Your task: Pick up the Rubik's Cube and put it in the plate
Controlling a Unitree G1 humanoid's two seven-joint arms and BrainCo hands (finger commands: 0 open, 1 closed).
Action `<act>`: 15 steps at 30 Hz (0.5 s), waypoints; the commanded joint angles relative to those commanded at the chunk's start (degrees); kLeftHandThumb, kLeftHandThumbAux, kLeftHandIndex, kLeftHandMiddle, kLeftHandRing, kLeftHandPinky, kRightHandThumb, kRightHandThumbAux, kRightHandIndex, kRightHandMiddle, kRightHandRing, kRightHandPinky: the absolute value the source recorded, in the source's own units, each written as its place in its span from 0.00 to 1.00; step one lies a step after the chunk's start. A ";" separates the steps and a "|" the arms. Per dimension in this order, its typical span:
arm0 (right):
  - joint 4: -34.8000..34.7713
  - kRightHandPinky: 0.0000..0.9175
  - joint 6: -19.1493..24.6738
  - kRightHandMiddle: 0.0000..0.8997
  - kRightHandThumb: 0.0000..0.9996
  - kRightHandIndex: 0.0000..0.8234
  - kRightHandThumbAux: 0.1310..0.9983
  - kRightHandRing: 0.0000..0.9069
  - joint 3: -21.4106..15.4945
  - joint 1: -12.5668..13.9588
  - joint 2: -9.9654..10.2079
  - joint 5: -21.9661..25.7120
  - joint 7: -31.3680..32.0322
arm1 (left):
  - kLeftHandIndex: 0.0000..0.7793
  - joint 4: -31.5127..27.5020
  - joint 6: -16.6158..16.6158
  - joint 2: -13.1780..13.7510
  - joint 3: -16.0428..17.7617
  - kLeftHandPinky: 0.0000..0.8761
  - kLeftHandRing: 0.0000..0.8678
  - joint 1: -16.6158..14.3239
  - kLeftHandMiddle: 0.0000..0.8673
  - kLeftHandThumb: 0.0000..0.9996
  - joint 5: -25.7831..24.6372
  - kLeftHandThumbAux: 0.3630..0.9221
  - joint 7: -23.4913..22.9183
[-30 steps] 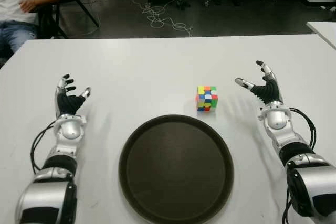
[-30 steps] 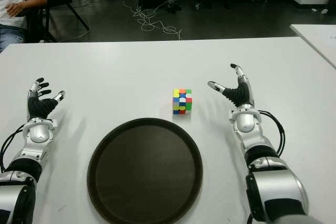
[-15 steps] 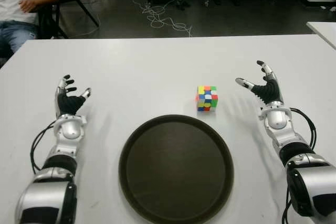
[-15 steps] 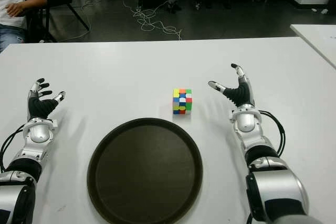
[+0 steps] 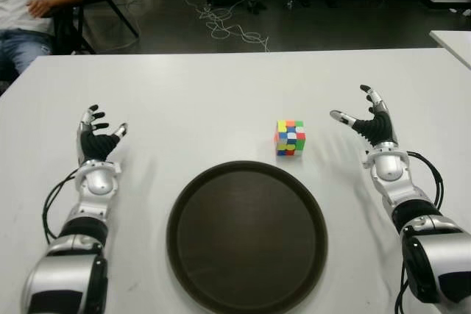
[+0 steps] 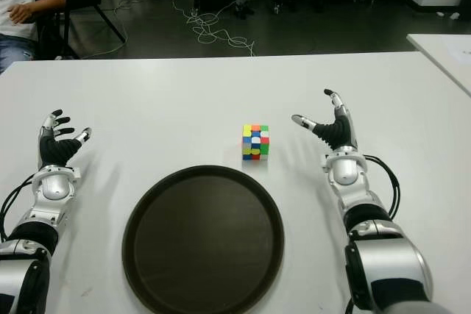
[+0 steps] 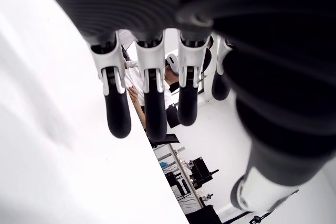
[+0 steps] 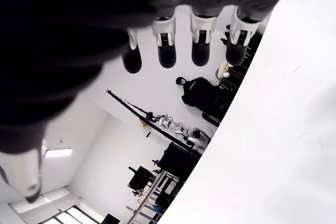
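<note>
Two hands flank an empty dark round plate [image 5: 246, 299] at the near edge of the white table [image 5: 221, 86]. Just beyond the plate's far right rim stands the cube [image 5: 290, 138], on the table and apart from both hands. To the cube's right is the right hand [image 5: 370, 123], fingers spread and holding nothing, thumb pointing toward the cube. Well to the left shows the left hand [image 5: 96, 140], fingers loosely spread, also empty. Beyond the table's far left corner sits a person [image 5: 29, 5].
</note>
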 joint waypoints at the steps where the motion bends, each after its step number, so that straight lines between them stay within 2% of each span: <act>1: -0.02 0.04 0.07 0.03 0.00 0.07 0.54 0.03 0.04 -0.01 -0.02 -0.09 0.00 | 0.17 -0.02 -0.03 -0.01 -0.01 0.33 0.28 0.02 0.25 0.22 0.02 0.71 0.02; 10: -0.06 0.02 0.17 0.02 0.00 0.06 0.55 0.01 0.00 -0.01 -0.03 -0.16 0.06 | 0.17 -0.03 -0.32 -0.11 0.06 0.36 0.28 0.03 0.24 0.22 -0.09 0.74 0.15; 14: -0.11 0.01 -0.21 0.02 0.00 0.07 0.52 0.01 0.33 0.04 -0.27 -0.54 0.25 | 0.18 -0.04 -0.55 -0.25 0.25 0.39 0.31 0.01 0.26 0.26 -0.29 0.74 0.32; 15: -0.13 0.01 -0.21 0.02 0.00 0.07 0.52 0.00 0.41 0.04 -0.32 -0.65 0.23 | 0.18 -0.03 -0.50 -0.24 0.21 0.38 0.30 0.00 0.26 0.25 -0.22 0.73 0.41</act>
